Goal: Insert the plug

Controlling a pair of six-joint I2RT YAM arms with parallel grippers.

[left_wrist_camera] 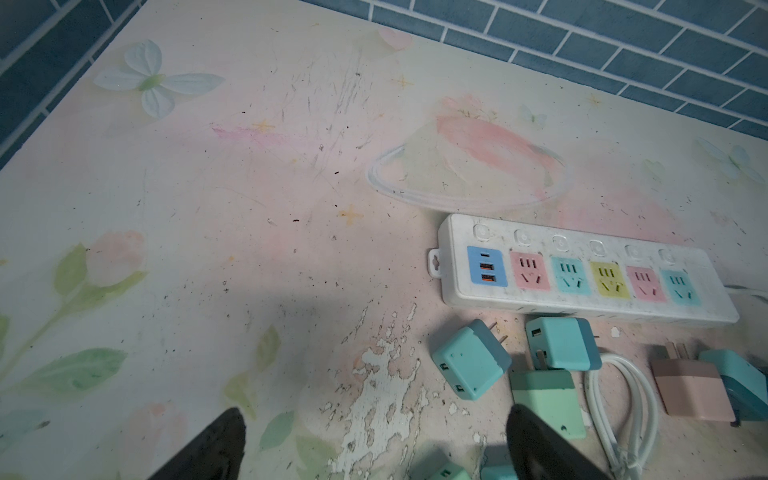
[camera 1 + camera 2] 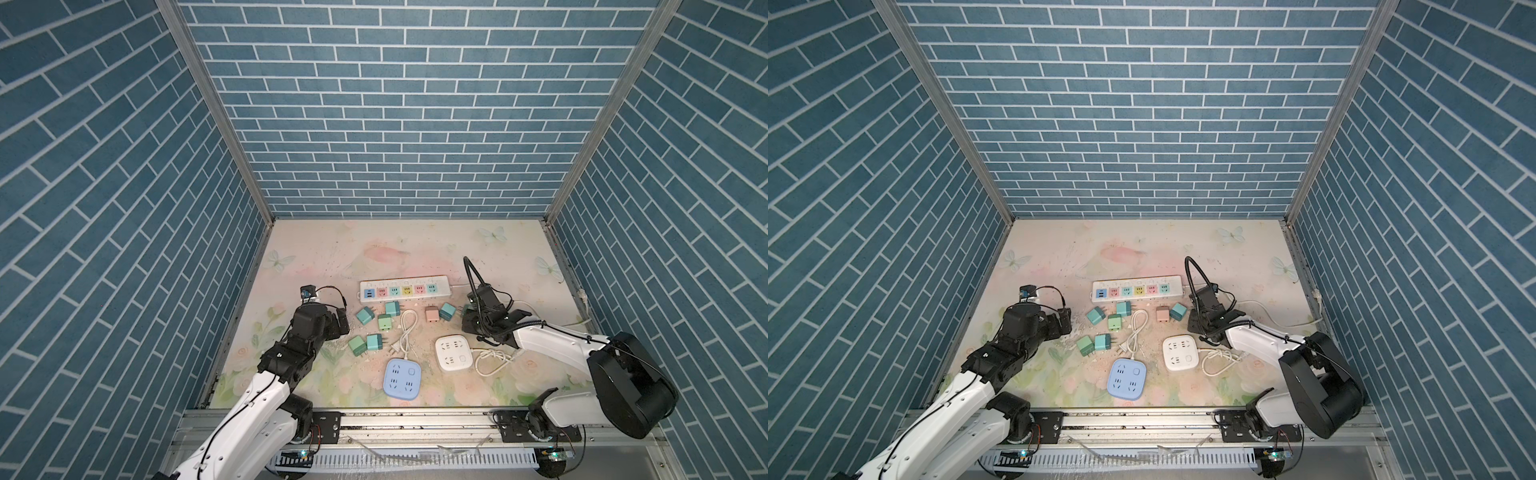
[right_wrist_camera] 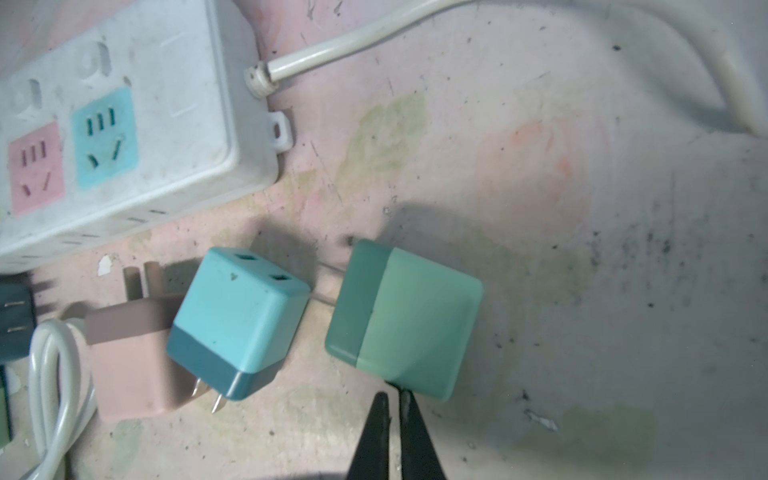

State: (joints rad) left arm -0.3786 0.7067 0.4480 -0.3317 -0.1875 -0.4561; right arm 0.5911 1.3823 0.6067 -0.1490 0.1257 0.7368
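- Several small cube plugs lie loose on the table (image 2: 478, 249), in front of the long power strip (image 2: 405, 288); none is in a socket yet.
- The likely target is the green plug (image 3: 411, 320). It lies on its side near the cord end of the strip, just beside a blue plug (image 3: 241, 316), with a pink plug (image 3: 129, 365) past that.
- Its prongs show only as thin lines, level with the table and aimed at the blue plug.
- The right gripper (image 3: 394, 397) is pinched closed and holds nothing. Its tips are at the green plug's lower corner; I can't tell whether they touch it or sit just beside it.
- The left gripper (image 1: 374, 411) is spread wide and empty, off to the left side of the table near the other plugs.
- Handling guess: light, rigid hard plastic that won't deform under a squeeze.
- The faces look smooth and the edges rounded, so a corner or edge pinch would probably slip or spin the plug.
- Best hold is probably across two flat opposite sides of the paler body, mid-height and away from the dark prong end, leaving the prongs clear.
- The prongs are thin metal and could bend or jam if pushed in at an angle.
- The jaws must open first, and the plug then needs tipping so the prongs point down at a socket.
- Risk: the plug is light enough to skid into the blue plug when nudged.
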